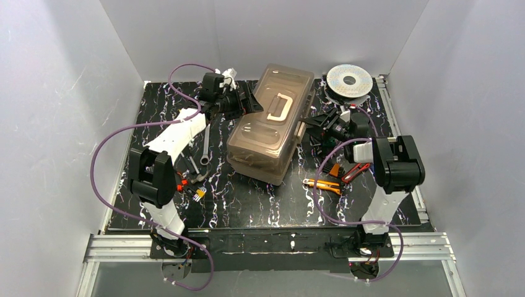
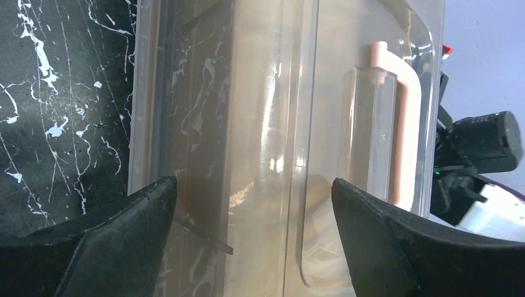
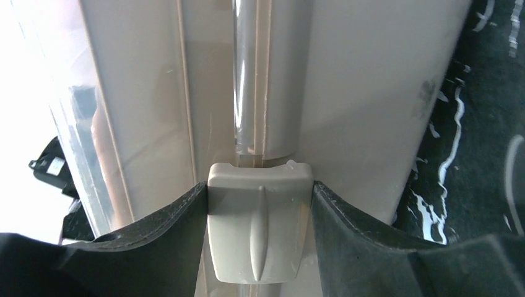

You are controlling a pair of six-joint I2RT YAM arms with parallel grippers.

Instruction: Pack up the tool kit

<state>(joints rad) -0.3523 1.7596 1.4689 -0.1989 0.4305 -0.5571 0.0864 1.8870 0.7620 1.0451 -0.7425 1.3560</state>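
Toolbox of tan plastic with translucent brownish lid (image 1: 270,127) is found closed at the centre of the top view, set diagonally on the black marbled table (image 1: 247,204). Its small cream plastic latch (image 3: 259,229), on the right-hand side, is pinched between the fingers of the right gripper (image 1: 314,124), presumably so the lid can be released for loading. The left gripper (image 2: 254,247) is held wide open at the opposite long side; bracing is judged the purpose. Tools lie outside: a silver wrench (image 1: 205,150) left of the box, a yellow-orange knife (image 1: 323,184) and red-handled pliers (image 1: 354,172) lower right, crowded by the right arm. A round silver-white spool (image 1: 350,80) sits upper right.
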